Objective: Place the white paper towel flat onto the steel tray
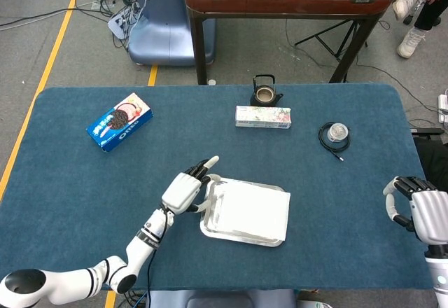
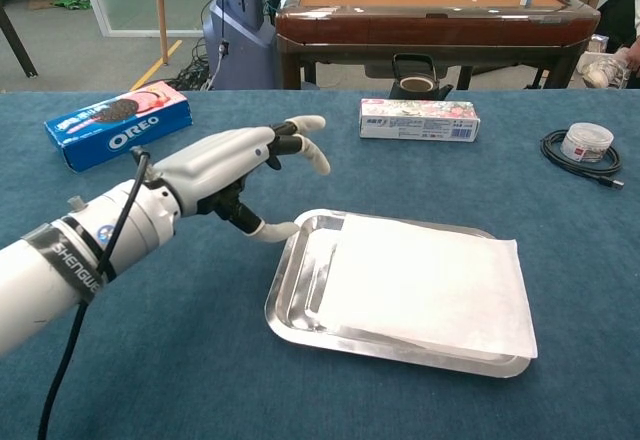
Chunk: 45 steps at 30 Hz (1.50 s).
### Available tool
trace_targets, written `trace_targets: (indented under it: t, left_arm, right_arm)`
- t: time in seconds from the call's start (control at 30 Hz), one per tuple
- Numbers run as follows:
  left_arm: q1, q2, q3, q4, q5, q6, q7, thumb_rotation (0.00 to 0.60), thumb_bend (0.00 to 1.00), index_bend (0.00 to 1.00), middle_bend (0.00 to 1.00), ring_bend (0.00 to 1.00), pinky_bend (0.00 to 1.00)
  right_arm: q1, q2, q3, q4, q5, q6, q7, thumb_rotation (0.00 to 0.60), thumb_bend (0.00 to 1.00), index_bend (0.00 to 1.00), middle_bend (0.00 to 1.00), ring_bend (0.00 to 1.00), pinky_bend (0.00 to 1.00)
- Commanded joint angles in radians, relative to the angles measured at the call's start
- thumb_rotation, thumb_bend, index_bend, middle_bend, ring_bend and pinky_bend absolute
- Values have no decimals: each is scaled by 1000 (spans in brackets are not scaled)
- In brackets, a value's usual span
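Paper towel lies on the steel tray, just right of the empty, spread-fingered left hand.

The white paper towel covers most of the steel tray, so the tray's floor under it can't be seen and its right rim is mostly hidden. The right hand gets cut off by the head view's right edge, well right of the tray, and never shows in the chest view. The text on the long box behind the tray is too small to read.
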Motion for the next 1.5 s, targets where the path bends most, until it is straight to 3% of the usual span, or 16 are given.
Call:
trace_targets:
  t: [0.03, 0.17, 0.23, 0.3, 0.37, 0.43, 0.47, 0.57, 0.67, 0.77, 1.07, 1.5]
  left_arm:
    - [13, 23, 14, -29, 17, 18, 11, 600, 258, 273, 1, 0, 212]
    - [26, 70, 34, -90, 48, 42, 44, 600, 259, 273, 10, 10, 241]
    - [27, 92, 41, -109, 72, 56, 81, 600, 259, 268, 61, 74, 355]
    - [22, 107, 46, -120, 96, 65, 123, 600, 261, 247, 191, 260, 545]
    - [11, 129, 52, -140, 121, 60, 162, 600, 262, 217, 399, 510, 747]
    - [-5, 158, 58, -169, 133, 32, 178, 600, 270, 196, 698, 747, 937]
    - [-12, 171, 60, -182, 137, 19, 180, 600, 282, 194, 819, 834, 983]
    - [-30, 202, 68, -211, 149, -14, 189, 600, 369, 212, 989, 970, 1000]
    - [-42, 217, 75, -234, 151, -43, 196, 600, 525, 236, 1000, 1000, 1000]
    - [-55, 220, 80, -243, 155, -66, 217, 600, 587, 239, 1000, 1000, 1000]
    - [-108, 179, 93, -187, 237, -88, 327, 600, 595, 233, 1000, 1000, 1000]
    - [-168, 109, 98, -62, 259, -141, 342, 600, 657, 277, 1000, 1000, 1000]
  right_arm:
    - [0, -1, -1, 1, -2, -1, -2, 600, 517, 546, 476, 378, 433]
    - [1, -3, -3, -1, -5, -1, -7, 600, 517, 546, 476, 378, 433]
    - [1, -4, -4, -2, -6, 0, -10, 600, 517, 546, 476, 378, 433]
    - [1, -5, -5, -3, -8, 0, -11, 600, 517, 546, 476, 378, 433]
    - [1, -5, -5, -4, -9, 1, -13, 600, 517, 546, 476, 378, 433]
    - [0, -5, -5, -5, -10, 2, -15, 600, 517, 546, 476, 378, 433]
    - [0, -5, -6, -5, -11, 3, -15, 600, 517, 546, 476, 378, 433]
    - [1, -4, -6, -5, -11, 2, -13, 600, 517, 546, 476, 378, 433]
    - [2, -5, -5, -3, -7, -2, -12, 600, 517, 546, 476, 378, 433]
    - [3, -5, -5, -2, -4, -7, -14, 600, 517, 546, 476, 378, 433]
    - [8, -8, 1, 7, 18, -22, -11, 600, 517, 546, 476, 378, 433]
    - [17, -9, 16, 31, 60, -52, 8, 600, 517, 546, 476, 378, 433]
